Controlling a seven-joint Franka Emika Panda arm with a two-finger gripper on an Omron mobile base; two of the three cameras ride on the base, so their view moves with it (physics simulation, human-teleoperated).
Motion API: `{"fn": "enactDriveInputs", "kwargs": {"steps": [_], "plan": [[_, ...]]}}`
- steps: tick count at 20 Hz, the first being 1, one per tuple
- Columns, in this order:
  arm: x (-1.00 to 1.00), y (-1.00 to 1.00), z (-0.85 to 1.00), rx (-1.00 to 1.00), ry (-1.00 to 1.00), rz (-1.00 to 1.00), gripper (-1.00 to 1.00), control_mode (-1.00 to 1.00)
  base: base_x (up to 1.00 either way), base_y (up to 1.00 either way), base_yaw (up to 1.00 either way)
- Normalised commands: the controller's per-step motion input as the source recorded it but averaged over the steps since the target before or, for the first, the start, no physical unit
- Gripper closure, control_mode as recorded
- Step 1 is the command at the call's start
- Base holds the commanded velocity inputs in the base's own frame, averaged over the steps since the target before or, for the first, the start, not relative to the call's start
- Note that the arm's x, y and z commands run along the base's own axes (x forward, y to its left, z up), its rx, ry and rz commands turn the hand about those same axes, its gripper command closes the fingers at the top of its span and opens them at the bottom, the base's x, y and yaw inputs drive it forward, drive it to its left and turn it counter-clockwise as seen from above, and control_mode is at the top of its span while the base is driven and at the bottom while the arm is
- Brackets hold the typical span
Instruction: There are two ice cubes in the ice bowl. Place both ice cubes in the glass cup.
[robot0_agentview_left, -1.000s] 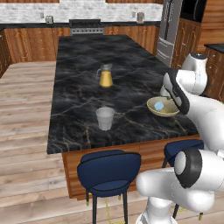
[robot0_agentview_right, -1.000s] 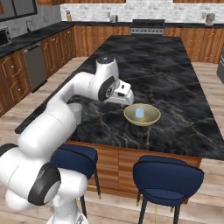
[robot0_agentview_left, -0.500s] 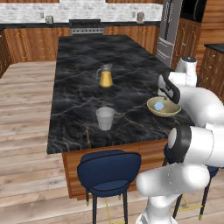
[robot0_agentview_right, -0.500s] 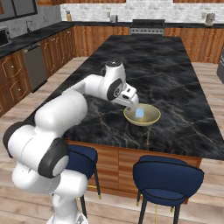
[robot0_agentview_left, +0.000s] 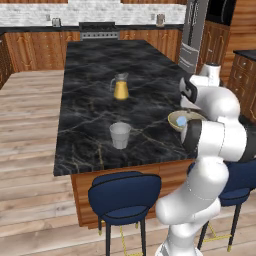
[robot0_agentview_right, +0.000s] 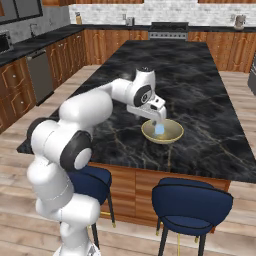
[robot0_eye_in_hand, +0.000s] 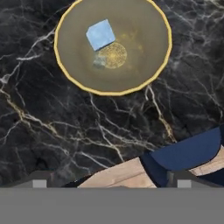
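Two round blue padded stools (robot0_agentview_right: 192, 200) stand at the near edge of a black marble counter (robot0_agentview_left: 90, 115) with pale veins. On the counter's near right sits the ice bowl (robot0_eye_in_hand: 113, 46), wide, shallow, tan-olive with a thin yellow rim. One pale blue ice cube (robot0_eye_in_hand: 100, 34) lies inside it. The claw (robot0_agentview_right: 158, 118) hangs just above the bowl; it is parted. To the left stands the glass cup (robot0_agentview_left: 120, 135), a translucent whitish tumbler. Farther back stands a handled glass pitcher (robot0_agentview_left: 120, 87) of orange liquid.
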Motion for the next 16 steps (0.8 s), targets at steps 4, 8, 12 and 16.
{"fn": "enactDriveInputs", "kwargs": {"steps": [4, 8, 12, 16], "plan": [[0.39, -0.19, -0.49, 0.00, 0.00, 0.00, -1.00, -1.00, 0.00, 0.00, 0.00], [0.36, 0.00, -0.50, 0.00, 0.00, 0.00, -1.00, -1.00, 0.00, 0.00, 0.00], [0.44, 0.00, -0.33, 0.03, 0.00, 0.00, -1.00, -1.00, 0.00, 0.00, 0.00], [0.40, -0.08, -0.29, 0.03, 0.00, 0.00, -1.00, -1.00, 0.00, 0.00, 0.00]]}}
